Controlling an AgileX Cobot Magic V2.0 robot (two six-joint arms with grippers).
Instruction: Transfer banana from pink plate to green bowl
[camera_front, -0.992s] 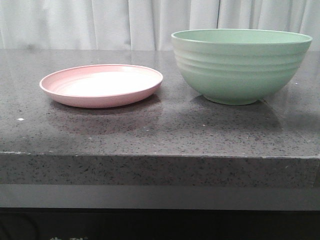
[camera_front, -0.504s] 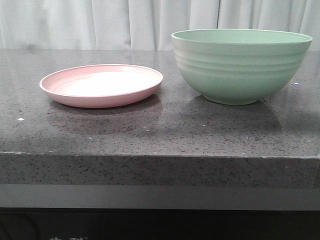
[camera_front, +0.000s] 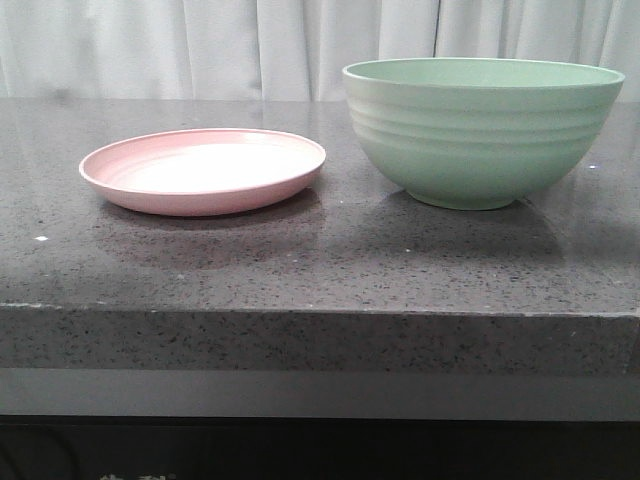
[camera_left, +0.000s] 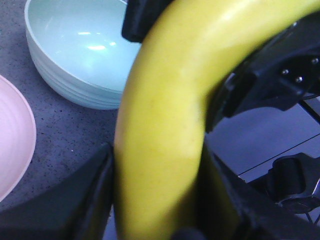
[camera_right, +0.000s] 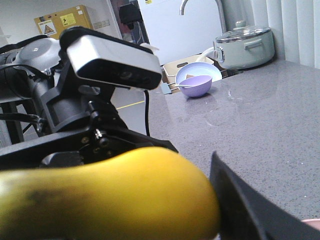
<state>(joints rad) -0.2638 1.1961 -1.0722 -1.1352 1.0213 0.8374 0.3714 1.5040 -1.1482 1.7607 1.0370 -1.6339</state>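
Note:
The yellow banana is off the table and does not show in the front view. My left gripper is shut on it, a dark finger pressed to each side. My right gripper is shut on the same banana; one of its fingers touches the fruit and the other is hidden behind it. The pink plate lies bare at the left of the counter. At the right stands the green bowl, with nothing inside in the left wrist view. Neither arm shows in the front view.
The dark speckled counter ends at a front edge, with a pale curtain behind it. In the right wrist view my left arm's camera housing sits close by, and a purple bowl and a lidded pot stand far along the counter.

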